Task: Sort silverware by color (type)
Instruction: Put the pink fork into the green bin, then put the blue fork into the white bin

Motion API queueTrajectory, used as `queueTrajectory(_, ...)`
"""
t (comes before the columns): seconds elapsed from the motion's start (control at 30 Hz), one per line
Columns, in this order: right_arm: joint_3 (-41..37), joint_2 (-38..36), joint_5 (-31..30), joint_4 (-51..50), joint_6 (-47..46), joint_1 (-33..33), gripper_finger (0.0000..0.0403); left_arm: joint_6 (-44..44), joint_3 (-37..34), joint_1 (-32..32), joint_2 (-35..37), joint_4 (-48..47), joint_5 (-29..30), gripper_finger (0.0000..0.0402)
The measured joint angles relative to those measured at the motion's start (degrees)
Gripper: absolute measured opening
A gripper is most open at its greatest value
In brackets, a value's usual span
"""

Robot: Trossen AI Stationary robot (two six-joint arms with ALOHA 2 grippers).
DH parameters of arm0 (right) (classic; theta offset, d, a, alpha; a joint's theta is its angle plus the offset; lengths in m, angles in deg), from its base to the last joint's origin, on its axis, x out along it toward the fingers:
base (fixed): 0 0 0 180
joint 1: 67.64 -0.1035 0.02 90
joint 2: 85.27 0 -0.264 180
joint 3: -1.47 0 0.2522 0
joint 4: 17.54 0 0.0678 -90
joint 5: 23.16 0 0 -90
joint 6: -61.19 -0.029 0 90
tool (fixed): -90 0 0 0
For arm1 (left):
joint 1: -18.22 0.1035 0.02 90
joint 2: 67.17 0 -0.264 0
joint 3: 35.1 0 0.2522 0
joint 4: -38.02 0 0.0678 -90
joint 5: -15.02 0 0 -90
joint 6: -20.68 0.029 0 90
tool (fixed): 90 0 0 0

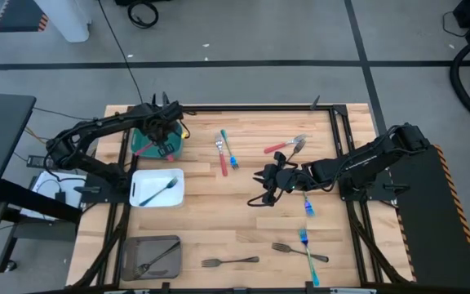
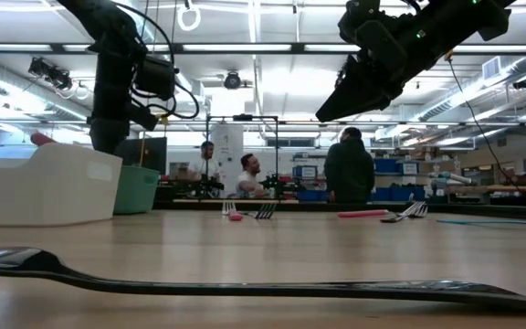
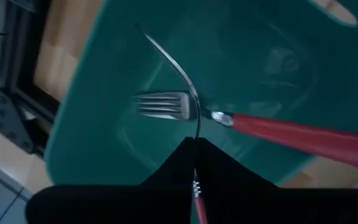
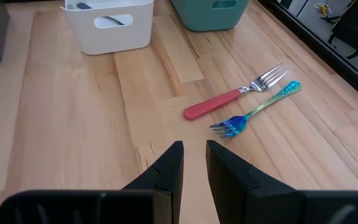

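High view: looking straight down on the whole table (image 1: 243,237).
Low view: sitting at tabletop level, facing the room.
Left wrist view: peering closely into the green bin (image 3: 104,87).
Right wrist view: sharing the white bin (image 4: 110,28) with the high view's left.

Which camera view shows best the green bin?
The left wrist view: it looks straight into the green bin, showing a red-handled fork inside. The high view shows it partly covered by the left arm; the low and right wrist views show only its side.
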Motion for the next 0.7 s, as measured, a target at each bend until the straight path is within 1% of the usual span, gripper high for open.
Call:
queueTrajectory(0.13,0.0,0.0,0.0,0.1,0.0,0.0,0.0078,0.0,0.0,0.0,0.0,1.8,4.7,0.0045)
queueTrajectory(0.2,0.0,0.0,0.0,0.4,0.0,0.0,0.0078,0.0,0.0,0.0,0.0,2.2,6.1,0.0054)
queueTrajectory(0.4,0.0,0.0,-0.1,0.5,0.1,0.0,0.0078,0.0,0.0,0.0,0.0,2.1,6.4,0.0079)
queueTrajectory(0.53,0.0,0.0,-0.1,0.4,0.2,0.0,0.0078,-1.2,0.1,-0.1,0.0,0.9,6.4,0.0086)
queueTrajectory(0.6,0.0,0.0,-0.1,0.4,0.2,0.0,0.0077,-2.0,0.7,-0.1,0.0,-1.5,6.3,0.0086)
queueTrajectory(0.7,0.0,0.0,-0.2,0.4,0.2,0.0,0.0078,-4.9,3.6,-0.2,0.0,-6.4,6.3,0.0086)
